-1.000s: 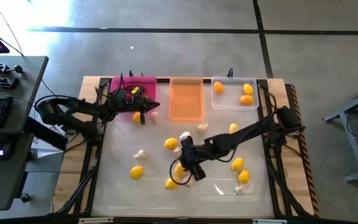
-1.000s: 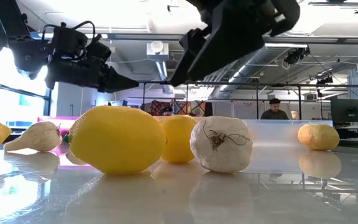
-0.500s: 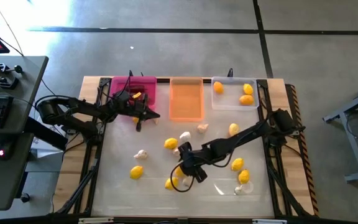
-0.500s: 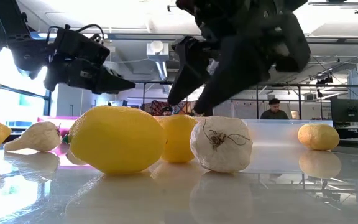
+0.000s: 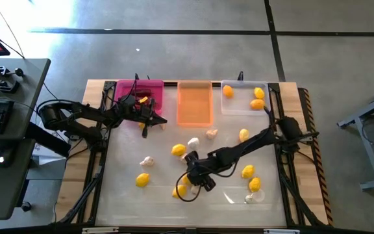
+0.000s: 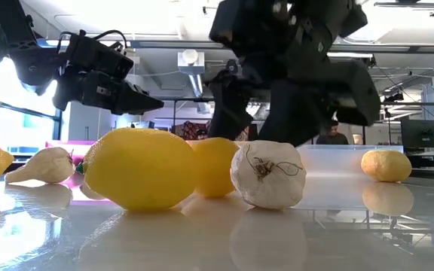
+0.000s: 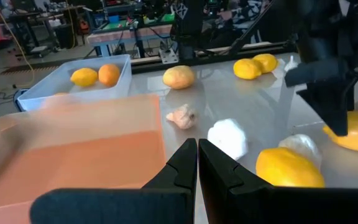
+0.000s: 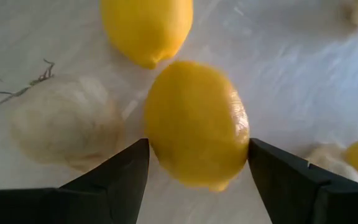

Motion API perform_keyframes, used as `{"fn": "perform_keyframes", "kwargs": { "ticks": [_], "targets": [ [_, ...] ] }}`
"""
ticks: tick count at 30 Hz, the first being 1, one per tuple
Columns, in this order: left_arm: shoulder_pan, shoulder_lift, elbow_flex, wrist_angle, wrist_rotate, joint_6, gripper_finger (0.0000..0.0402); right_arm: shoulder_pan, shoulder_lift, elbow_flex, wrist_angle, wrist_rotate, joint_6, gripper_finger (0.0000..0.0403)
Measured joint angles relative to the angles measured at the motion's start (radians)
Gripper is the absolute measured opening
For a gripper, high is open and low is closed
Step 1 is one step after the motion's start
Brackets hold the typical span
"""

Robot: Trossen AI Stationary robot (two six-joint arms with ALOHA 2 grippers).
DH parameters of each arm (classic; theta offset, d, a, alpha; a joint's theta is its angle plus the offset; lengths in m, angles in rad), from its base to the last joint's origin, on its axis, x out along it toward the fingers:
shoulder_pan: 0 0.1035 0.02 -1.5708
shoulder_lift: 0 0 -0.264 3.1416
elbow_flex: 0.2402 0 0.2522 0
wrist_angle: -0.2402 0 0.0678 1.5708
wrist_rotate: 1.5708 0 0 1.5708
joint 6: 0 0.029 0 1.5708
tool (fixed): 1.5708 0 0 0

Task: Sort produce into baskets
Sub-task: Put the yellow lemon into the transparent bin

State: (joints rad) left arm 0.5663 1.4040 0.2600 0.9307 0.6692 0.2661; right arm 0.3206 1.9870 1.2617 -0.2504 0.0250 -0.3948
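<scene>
Three baskets [image 5: 194, 104] stand side by side along the far edge. Lemons [image 5: 178, 150] and garlic bulbs [image 5: 147, 160] lie scattered nearer, mid-table; one lemon and two orange-coloured fruits lie in the right basket.

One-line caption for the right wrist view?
Open right gripper straddling a lemon on the table, garlic bulb beside it.

I see right gripper [image 5: 188, 184] low over a lemon [image 5: 180, 190] | left gripper [image 5: 149, 123] beside pink basket [image 5: 137, 95] | clear basket [image 5: 245, 97]: one lemon, two orange-coloured fruits

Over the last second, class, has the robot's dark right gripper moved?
Yes. The right gripper has descended away from the translucent orange plastic tray, its open fingers now straddling a yellow lemon.
</scene>
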Motion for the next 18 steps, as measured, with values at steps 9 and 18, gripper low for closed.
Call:
{"fn": "perform_keyframes", "kwargs": {
  "ticks": [9,18],
  "targets": [
    [0.0,0.0,0.0,0.0,-0.001,-0.002,0.0003,-0.01,0.006,0.0,0.036,0.034,0.123,0.0201],
    [0.0,0.0,-0.001,-0.013,-0.005,-0.003,0.0003,-0.065,-0.104,0.008,-0.02,0.091,0.331,0.0141]
  ]
}}
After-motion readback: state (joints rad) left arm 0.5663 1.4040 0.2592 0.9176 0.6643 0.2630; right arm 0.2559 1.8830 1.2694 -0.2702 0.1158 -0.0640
